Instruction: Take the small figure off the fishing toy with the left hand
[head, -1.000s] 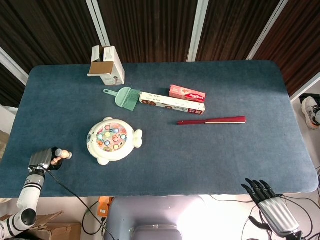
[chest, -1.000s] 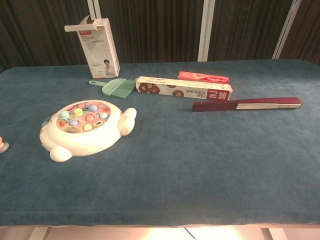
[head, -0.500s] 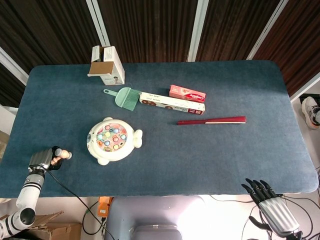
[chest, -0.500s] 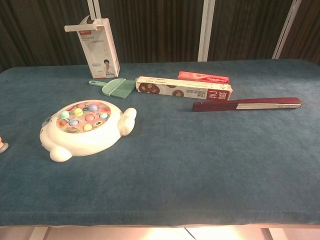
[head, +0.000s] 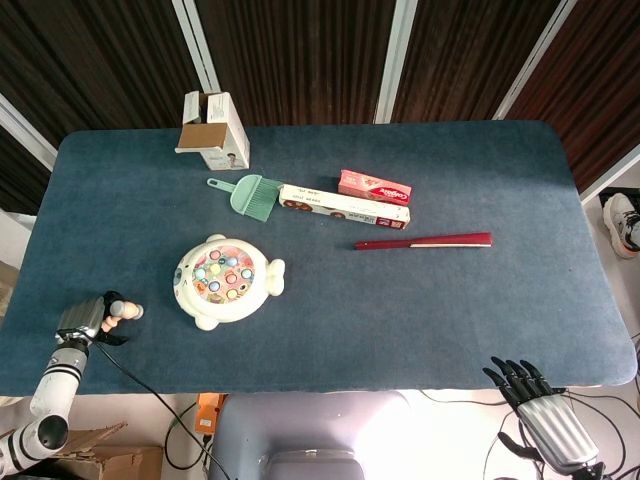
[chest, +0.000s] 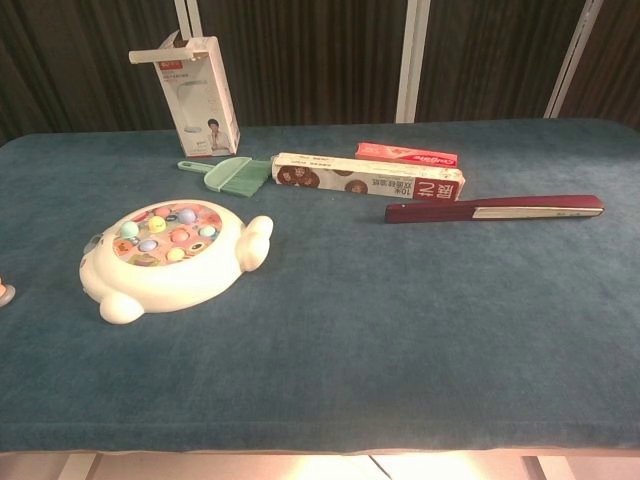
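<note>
1. Dark slatted panels back a blue felt table (head: 420, 300), with the fishing toy (head: 224, 281) as the landmark, lying toward the table's left half.
2. Left of the fishing toy and nearer the front edge, the left hand (head: 88, 322) grips the small figure (head: 126, 312), which is well clear of the toy's dish, so the removal looks essentially done.
3. The figure sits close to the table's left edge; I judge there is little room outward, but open felt lies between it and the toy for setting it down.
4. Far right of the toy, below the table's front edge, the right hand (head: 540, 410) hangs with fingers spread, holding nothing, out of the way.
</note>
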